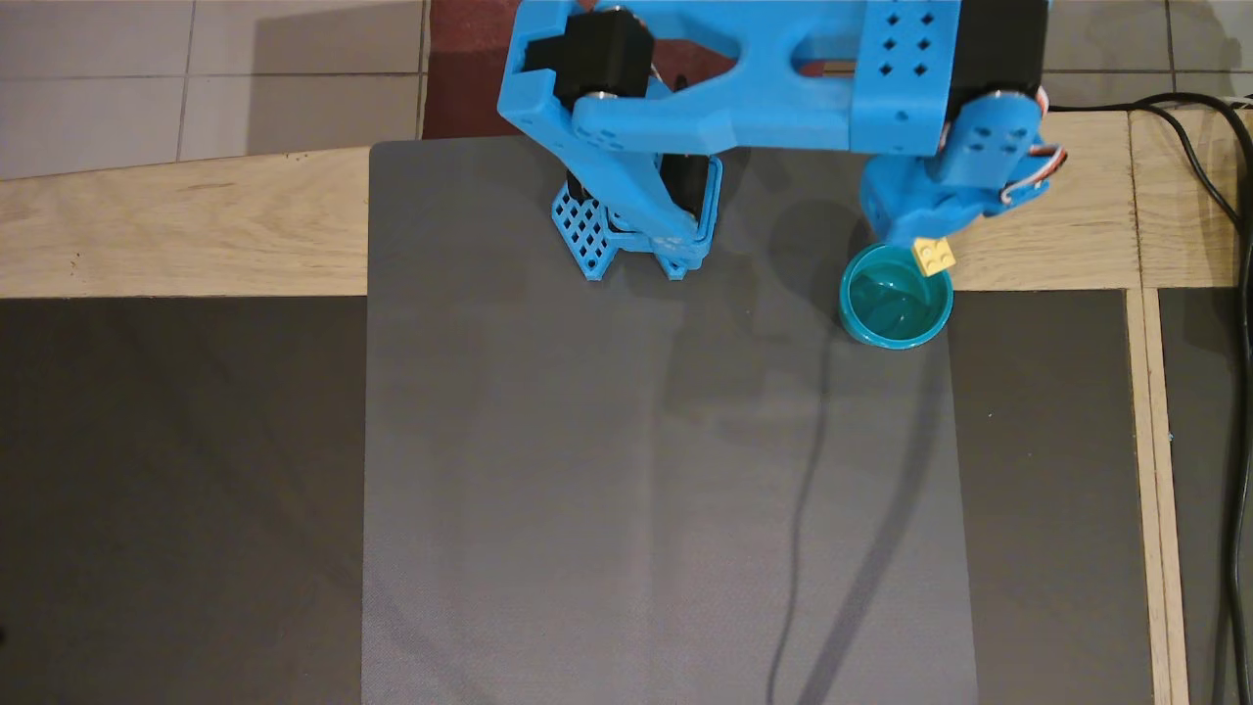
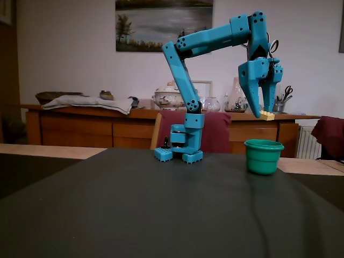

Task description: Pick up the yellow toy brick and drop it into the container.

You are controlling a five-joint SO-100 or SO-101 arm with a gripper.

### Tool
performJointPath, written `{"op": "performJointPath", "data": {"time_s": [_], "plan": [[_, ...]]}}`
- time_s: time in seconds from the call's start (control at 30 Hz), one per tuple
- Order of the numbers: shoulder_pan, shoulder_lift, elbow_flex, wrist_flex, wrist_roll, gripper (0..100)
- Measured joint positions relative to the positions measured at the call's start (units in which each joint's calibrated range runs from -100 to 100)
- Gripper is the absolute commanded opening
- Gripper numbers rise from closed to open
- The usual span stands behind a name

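Note:
My blue gripper (image 1: 928, 250) (image 2: 263, 113) hangs pointing down and is shut on the yellow toy brick (image 1: 934, 256) (image 2: 266, 115), held at its fingertips. The container (image 1: 895, 308) (image 2: 263, 156), a round teal cup, stands on the grey mat below. In the overhead view the brick sits over the cup's upper right rim. From the side in the fixed view the brick hangs well above the cup's mouth, directly over it. The cup's glossy inside holds nothing that I can see.
The arm's base (image 1: 634, 230) (image 2: 183, 145) stands at the back of the grey mat (image 1: 666, 470). Wooden table strips (image 1: 176, 225) border the mat, and black cables (image 1: 1229, 294) run down the right edge. A sideboard (image 2: 107, 126) lies behind in the fixed view.

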Motion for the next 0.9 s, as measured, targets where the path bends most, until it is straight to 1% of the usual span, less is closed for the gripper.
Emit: {"op": "performJointPath", "data": {"time_s": [0.17, 0.43, 0.67, 0.9], "plan": [[2.9, 0.0, 0.0, -0.88, 1.16, 0], [3.12, 0.0, 0.18, -0.88, 1.37, 0], [3.19, 0.0, 7.25, -5.28, 1.48, 0], [3.19, 0.0, 7.52, -6.42, 1.48, 0]]}}
